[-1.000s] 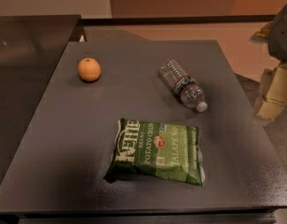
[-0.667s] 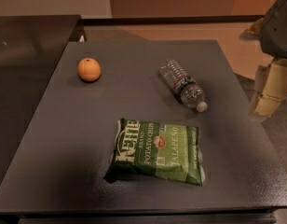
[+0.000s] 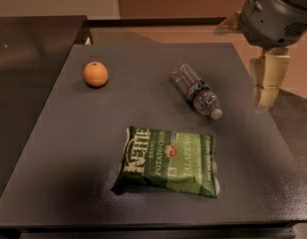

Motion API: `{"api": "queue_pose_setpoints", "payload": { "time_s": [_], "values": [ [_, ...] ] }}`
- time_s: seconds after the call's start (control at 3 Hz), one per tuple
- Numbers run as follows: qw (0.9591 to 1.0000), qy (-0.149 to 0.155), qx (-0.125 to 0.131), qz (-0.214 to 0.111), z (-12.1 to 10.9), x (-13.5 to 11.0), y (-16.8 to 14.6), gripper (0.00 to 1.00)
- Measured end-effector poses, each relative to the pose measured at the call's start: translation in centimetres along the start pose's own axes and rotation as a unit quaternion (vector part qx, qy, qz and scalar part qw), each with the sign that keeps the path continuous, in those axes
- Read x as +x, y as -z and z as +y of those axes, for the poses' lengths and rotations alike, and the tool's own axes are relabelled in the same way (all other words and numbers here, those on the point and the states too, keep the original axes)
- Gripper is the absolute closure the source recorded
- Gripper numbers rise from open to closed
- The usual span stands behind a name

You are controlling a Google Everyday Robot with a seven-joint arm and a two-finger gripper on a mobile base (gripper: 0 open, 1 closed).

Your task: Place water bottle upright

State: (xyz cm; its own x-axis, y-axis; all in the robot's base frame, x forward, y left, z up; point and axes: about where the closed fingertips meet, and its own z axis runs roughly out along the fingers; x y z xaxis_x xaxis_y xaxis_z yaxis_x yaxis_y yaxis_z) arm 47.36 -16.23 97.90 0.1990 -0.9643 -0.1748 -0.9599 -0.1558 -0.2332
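Beyond the chip bag [image 3: 168,161], off its far right corner, the water bottle [image 3: 196,91] lies on its side on the dark table [image 3: 143,54]. It is near the bag but not touching it. The base points away from the bag to the far left, and the white cap [image 3: 217,114] points back toward the bag's right end. An orange [image 3: 95,74] sits well beyond the bag's left end, well apart from the bottle and not in the way.

My gripper [image 3: 267,97] hangs right of the bag and farther back, over the table's right edge, past the bottle's cap end and apart from it. It has hold of nothing. It's set fully open.

Handling, my guess:
- **Weight and walls:** it's a small clear plastic bottle and probably light. I can't tell how full it is. The walls look thin, so a hard squeeze would dent it.
- **Rolling:** the body is round, so a nudge from one side will likely roll it. I'd close evenly from both sides.
- **Surface:** the ribs should help the hold. The label band [image 3: 200,88] looks smoother and may slip.
- **Where to hold:** across the body, on the ribs near the band. I'd avoid the cap as too narrow, and leave the base free to set down flat.
- **Standing it up:** the base is narrow, so it will tip easily when stood up.
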Motion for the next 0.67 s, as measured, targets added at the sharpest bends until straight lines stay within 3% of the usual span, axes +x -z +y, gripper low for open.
{"api": "queue_pose_setpoints", "payload": {
  "time_s": [0.33, 0.67],
  "values": [
    [0.9938, 0.110, -0.012, -0.003, -2.0, -1.2, -0.7, 0.00],
    [0.9782, 0.207, -0.020, 0.007, -3.6, -1.2, -1.6, 0.00]
  ]
}}
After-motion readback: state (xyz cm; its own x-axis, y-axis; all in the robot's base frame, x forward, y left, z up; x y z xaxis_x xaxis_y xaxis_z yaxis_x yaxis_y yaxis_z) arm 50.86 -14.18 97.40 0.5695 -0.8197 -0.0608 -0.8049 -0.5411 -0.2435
